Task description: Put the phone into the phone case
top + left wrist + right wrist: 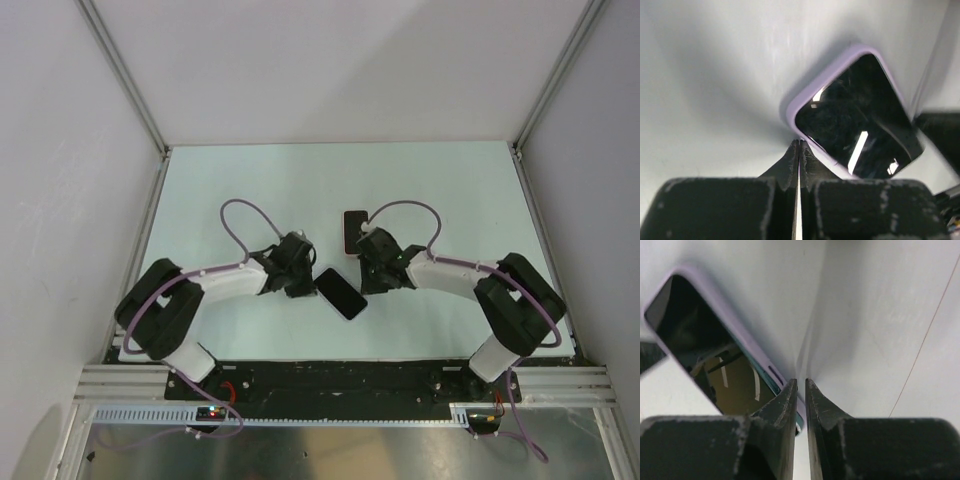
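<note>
A black-screened phone [341,293] lies diagonally on the table between my two grippers, inside a lilac phone case. In the left wrist view the case rim [801,98] frames the dark screen [860,115]. In the right wrist view the case [735,325] surrounds the screen [695,340], and a teal phone edge [771,386] shows along the case wall near my fingers. My left gripper [303,283] [799,142] is shut, its tips at the case's near corner. My right gripper [366,272] [800,381] is shut to a thin gap, its tips over the case's other corner.
A second dark, pink-edged phone-shaped object [354,230] lies flat just beyond the right gripper. The pale green table [240,190] is walled in by white panels, with metal frame rails [140,230] at its edges. Purple cables loop above both wrists.
</note>
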### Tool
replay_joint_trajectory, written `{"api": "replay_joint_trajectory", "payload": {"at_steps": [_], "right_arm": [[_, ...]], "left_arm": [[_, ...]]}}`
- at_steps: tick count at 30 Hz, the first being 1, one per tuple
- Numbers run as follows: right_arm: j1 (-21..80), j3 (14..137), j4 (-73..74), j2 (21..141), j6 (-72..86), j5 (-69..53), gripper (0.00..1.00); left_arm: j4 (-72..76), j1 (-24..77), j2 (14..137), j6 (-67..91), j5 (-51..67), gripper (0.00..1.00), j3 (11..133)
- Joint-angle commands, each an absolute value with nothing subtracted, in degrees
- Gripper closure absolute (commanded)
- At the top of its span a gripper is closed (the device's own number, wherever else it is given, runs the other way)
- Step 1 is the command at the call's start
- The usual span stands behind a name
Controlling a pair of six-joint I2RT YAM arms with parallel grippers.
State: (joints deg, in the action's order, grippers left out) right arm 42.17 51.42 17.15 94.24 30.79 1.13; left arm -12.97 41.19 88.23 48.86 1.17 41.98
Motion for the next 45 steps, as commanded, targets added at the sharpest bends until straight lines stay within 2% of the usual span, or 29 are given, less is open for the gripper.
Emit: {"api": "replay_joint_trajectory", "payload": {"at_steps": [1, 7, 13, 22, 39, 45], "right_arm": [[45.01, 48.73, 18.52, 88.8, 33.89, -1.79, 0.83], [42.98, 48.3, 20.91, 84.97, 34.64, 1.85, 0.82], [42.28, 48.08, 21.73, 80.4, 34.54, 1.72, 0.77], [46.61, 46.36, 19.58, 82.36, 35.53, 0.67, 0.75], [48.64, 45.59, 17.94, 85.96, 36.44, -0.69, 0.78], [48.97, 45.61, 18.25, 86.67, 36.6, -0.73, 0.85]], "left_arm": [[-10.76, 38.0, 94.28, 44.58, -3.63, 1.0, 47.43], [-10.72, 37.84, 96.28, 43.82, -1.75, 1.0, 50.19], [-10.8, 38.02, 90.4, 44.02, -1.82, 1.0, 44.65], [-10.61, 43.53, 85.58, 47.01, -1.49, 1.0, 40.89], [-10.69, 46.46, 86.75, 47.41, -0.88, 1.0, 41.98], [-10.65, 46.59, 87.31, 47.31, -0.59, 1.0, 42.39]]}}
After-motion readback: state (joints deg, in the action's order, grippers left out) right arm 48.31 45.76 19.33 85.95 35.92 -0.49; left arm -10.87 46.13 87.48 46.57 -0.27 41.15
